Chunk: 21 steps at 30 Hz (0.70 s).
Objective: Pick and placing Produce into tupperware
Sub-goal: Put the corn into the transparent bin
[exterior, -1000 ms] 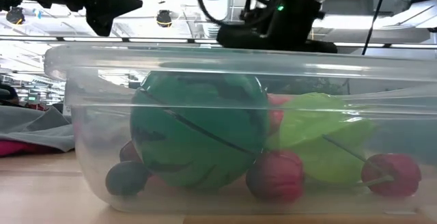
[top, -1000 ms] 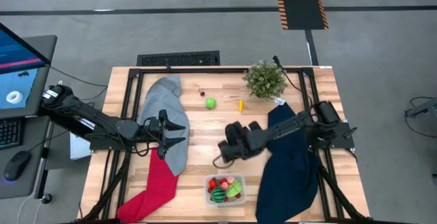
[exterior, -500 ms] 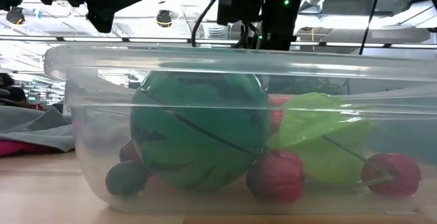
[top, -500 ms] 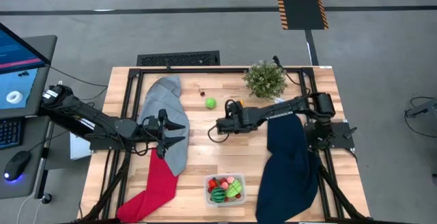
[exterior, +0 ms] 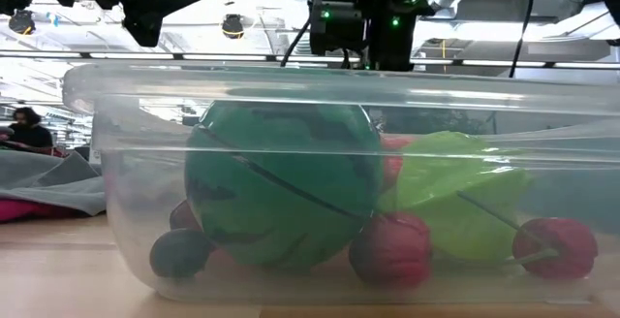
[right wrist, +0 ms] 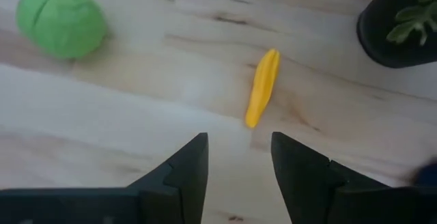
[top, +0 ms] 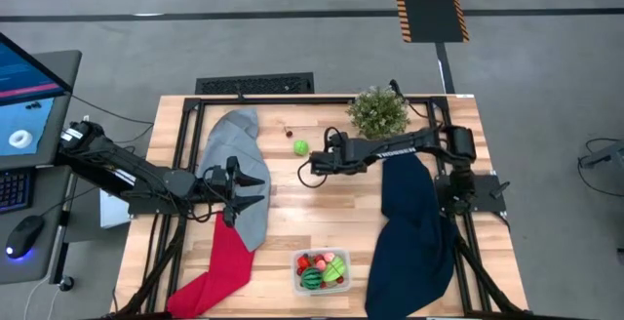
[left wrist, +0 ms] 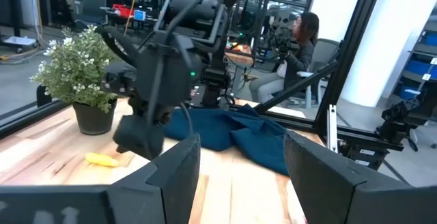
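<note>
The clear tupperware [top: 296, 273] stands near the table's front edge and holds the striped melon ball [exterior: 281, 187] with red and green produce around it. A green toy fruit [right wrist: 61, 22] and a yellow piece [right wrist: 263, 87] lie loose on the wood near the far edge. My right gripper [right wrist: 239, 145] hangs open just above the table, a little short of the yellow piece and touching nothing. My left gripper [left wrist: 239, 162] is open and level over the grey cloth [top: 239, 159] at the left.
A potted plant [top: 378, 112] stands at the far edge, close to the right arm. A dark blue cloth [top: 409, 232] covers the right side, and a red cloth [top: 219, 261] lies at the front left. A small brown bit [top: 288, 132] lies near the green fruit.
My right gripper has swung from beside the tupperware toward the table's far edge. It now hangs near the yellow piece and the green fruit. The produce and the tupperware have stayed where they were.
</note>
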Each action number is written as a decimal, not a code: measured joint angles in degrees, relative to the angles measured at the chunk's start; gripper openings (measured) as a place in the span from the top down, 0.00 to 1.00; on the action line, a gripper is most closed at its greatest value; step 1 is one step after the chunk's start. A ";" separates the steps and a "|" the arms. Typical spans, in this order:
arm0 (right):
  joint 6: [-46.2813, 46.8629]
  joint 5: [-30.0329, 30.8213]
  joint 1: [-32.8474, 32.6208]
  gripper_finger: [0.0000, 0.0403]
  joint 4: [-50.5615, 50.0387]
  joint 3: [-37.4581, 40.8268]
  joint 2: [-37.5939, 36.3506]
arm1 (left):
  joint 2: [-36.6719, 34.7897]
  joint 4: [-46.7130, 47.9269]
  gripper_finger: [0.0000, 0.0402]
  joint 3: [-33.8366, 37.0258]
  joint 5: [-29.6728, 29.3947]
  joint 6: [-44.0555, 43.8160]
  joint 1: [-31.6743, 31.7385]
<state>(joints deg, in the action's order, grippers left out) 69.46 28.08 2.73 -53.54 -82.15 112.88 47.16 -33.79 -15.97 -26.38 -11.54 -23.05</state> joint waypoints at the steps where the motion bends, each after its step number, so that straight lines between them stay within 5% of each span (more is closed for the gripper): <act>1: -0.03 0.01 0.40 0.54 -0.02 0.00 0.00 | 0.00 -0.01 0.50 0.00 0.01 -0.17 0.00; 9: -1.96 -5.59 4.09 0.57 0.81 0.02 2.91 | 0.00 0.02 0.50 0.00 0.12 -1.34 0.00; 21: -4.99 -5.43 6.27 0.58 2.55 -0.02 3.69 | 0.00 0.11 0.50 0.00 0.60 -1.68 -0.04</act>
<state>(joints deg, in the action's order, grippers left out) 64.47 22.64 8.99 -50.99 -82.17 116.57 47.16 -33.68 -15.97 -25.78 -13.21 -23.09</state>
